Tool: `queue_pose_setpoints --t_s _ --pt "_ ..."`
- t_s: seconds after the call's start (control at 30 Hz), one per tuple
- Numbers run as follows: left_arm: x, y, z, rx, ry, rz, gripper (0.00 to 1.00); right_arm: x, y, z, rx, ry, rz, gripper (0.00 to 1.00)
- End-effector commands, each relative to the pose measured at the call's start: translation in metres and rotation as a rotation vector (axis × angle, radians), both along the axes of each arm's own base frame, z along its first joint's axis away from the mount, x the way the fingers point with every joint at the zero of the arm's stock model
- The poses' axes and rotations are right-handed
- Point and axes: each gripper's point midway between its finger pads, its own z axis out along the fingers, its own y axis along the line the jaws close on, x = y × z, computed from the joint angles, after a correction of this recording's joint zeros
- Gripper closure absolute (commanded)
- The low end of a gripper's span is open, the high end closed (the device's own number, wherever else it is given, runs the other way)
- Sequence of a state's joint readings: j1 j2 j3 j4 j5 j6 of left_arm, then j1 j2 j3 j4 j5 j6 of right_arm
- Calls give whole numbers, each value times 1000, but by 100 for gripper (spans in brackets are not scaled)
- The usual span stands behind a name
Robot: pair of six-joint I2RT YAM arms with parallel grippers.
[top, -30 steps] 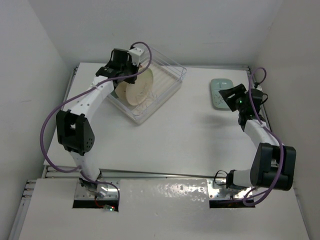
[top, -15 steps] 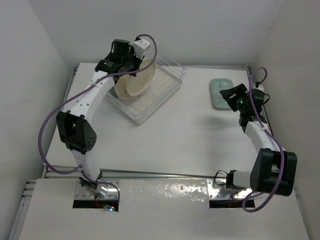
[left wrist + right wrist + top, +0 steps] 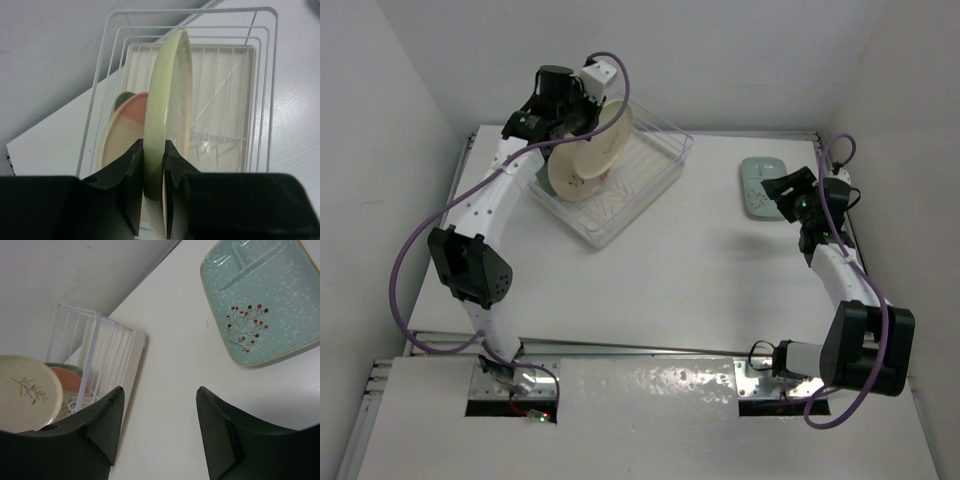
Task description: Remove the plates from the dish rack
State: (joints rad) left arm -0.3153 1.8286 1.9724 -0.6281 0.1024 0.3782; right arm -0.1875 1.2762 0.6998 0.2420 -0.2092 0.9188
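left gripper [image 3: 575, 100] raising a round cream-yellow plate [image 3: 585, 160] out of the large white wire dish rack [image 3: 655, 170]

the left gripper is clamping the plate's rim edge-on, with the plate hanging tilted over the rack's left part and a round cream-and-pink plate [image 3: 127, 120] leaning just beside it. i cannot tell whether the lower edge is clearing the rack wall yet. the thin rim grip is likely leaving the plate free to pivot, so i judge a slow, straight lift is called for before any swing toward the white desk [image 3: 700, 260]. the right gripper [image 3: 159, 390] is hanging spread open and empty near a pale mint-green divided plate [image 3: 260, 300] lying flat on the desk.
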Motion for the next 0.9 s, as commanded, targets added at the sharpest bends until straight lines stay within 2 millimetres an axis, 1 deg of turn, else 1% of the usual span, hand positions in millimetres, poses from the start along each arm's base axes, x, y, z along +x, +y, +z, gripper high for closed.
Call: queue_pose_setpoints --t_s 0.0,0.07,0.13,0.17,0.2,0.23,0.27,0.33,0.37,0.4,0.43,0.47,0.5,0.53,0.57,0.6,0.63,0.67,0.7,0.73,0.8,0.83,0.87 --pt "-6 -5 91 -93 -238 -15 100 4 -3 12 -23 -46 -10 41" --pt "-7 -4 91 -101 -235 -5 100 5 -3 12 -23 -46 -10 41" --pt "-9 -8 99 -138 -242 -10 100 7 -2 15 -24 -53 -4 41" --pt "-12 -13 111 -165 -259 -38 100 8 -3 17 -25 -54 -4 41" --pt "-15 -17 117 -181 -267 -55 100 8 -3 17 -29 -55 -1 41" --pt "-18 -22 121 -182 -275 -77 100 8 -2 16 -31 -49 0 41" --pt "-25 -35 128 -165 -296 -115 100 8 -2 16 -36 -48 4 41" --pt "-33 -46 135 -168 -311 -144 100 6 -2 14 -51 -31 17 42" --pt "-38 -56 137 -180 -308 -175 100 8 -1 17 -92 -38 43 42" --pt "-41 -60 142 -199 -308 -189 100 9 1 17 -122 -35 75 42" --pt "-44 -66 141 -209 -296 -218 100 6 10 13 -144 -14 137 42" --pt "-47 -71 141 -216 -292 -235 100 9 15 23 -243 -42 208 41" --pt "-49 -74 138 -214 -278 -250 100 5 25 15 -271 -7 284 41" --pt "-54 -80 135 -217 -265 -281 100 10 29 27 -378 -46 354 40" --pt "-57 -83 128 -201 -248 -306 100 8 43 25 -410 -43 421 39" --pt "-59 -87 127 -195 -250 -336 100 10 52 32 -446 -76 475 39" --pt "-67 -93 120 -190 -225 -388 100 11 65 44 -488 -144 561 36" --pt "-70 -95 111 -163 -215 -423 100 11 78 50 -498 -187 613 34" --pt "-77 -98 106 -156 -200 -464 100 15 87 60 -511 -251 646 32" --pt "-80 -100 96 -146 -177 -486 100 14 98 69 -508 -307 700 28" --pt "-88 -102 89 -130 -163 -524 100 17 112 80 -522 -380 740 26" --pt "-93 -105 87 -133 -154 -555 100 21 113 82 -545 -396 752 25" --pt "-96 -105 79 -125 -139 -569 100 19 128 82 -550 -410 795 24"
